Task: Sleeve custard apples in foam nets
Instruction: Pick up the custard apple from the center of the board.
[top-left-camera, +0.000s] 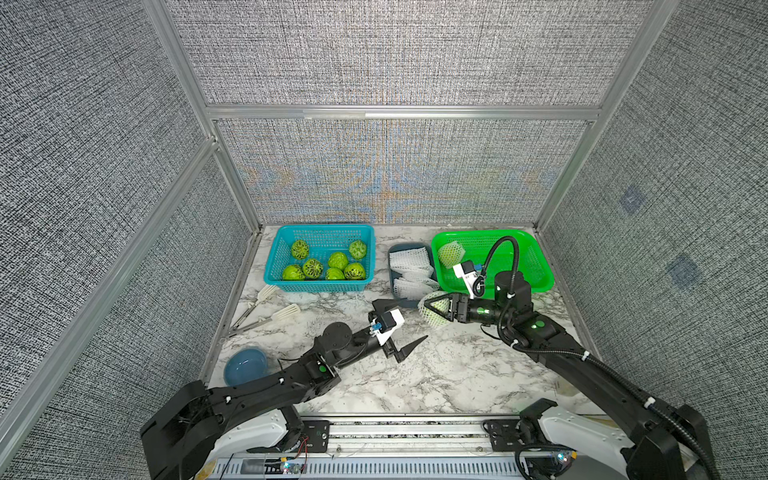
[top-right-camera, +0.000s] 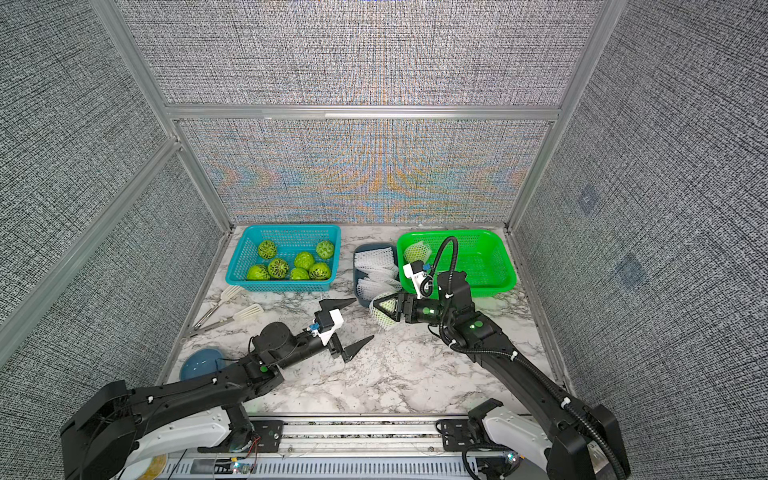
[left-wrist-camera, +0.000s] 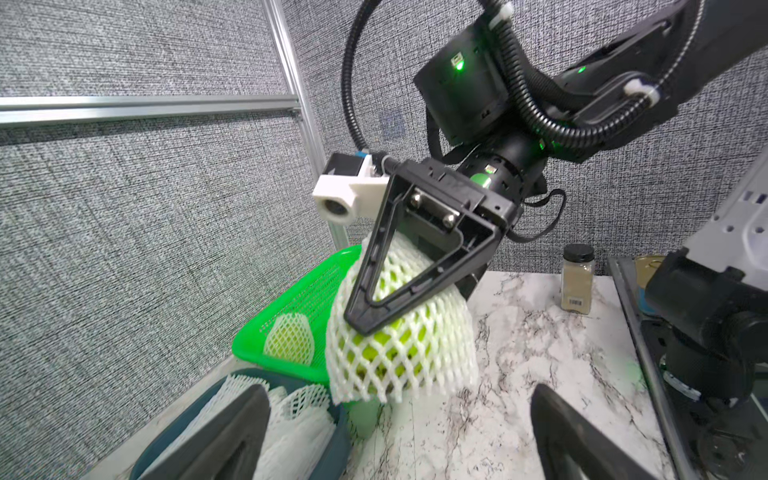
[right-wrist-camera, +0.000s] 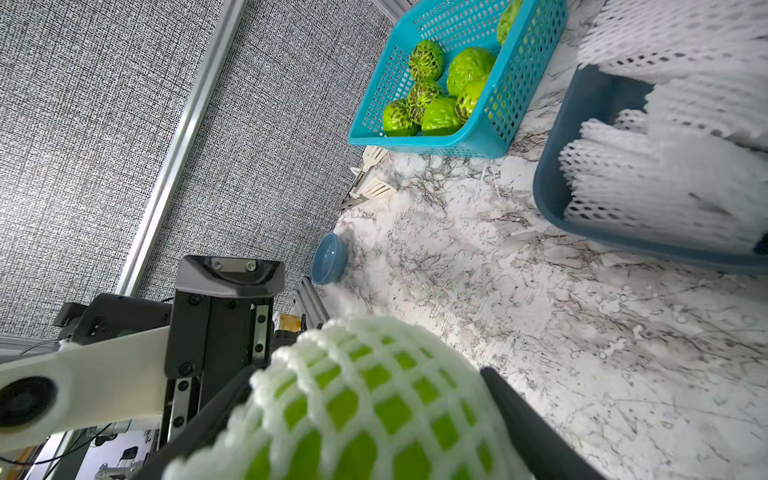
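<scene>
text: none legible | spice jar (left-wrist-camera: 577, 280) label: barcode only, digits too small to read

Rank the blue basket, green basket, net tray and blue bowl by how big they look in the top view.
From largest to smallest, in a top view:
1. blue basket and green basket: they look about alike, and the right arm covers part of the green one, so I won't rank them.
2. net tray.
3. blue bowl, plainly the smallest.

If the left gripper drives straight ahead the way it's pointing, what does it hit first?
Probably the netted custard apple held in the right gripper, straight ahead of the open left gripper; height unclear.
</scene>
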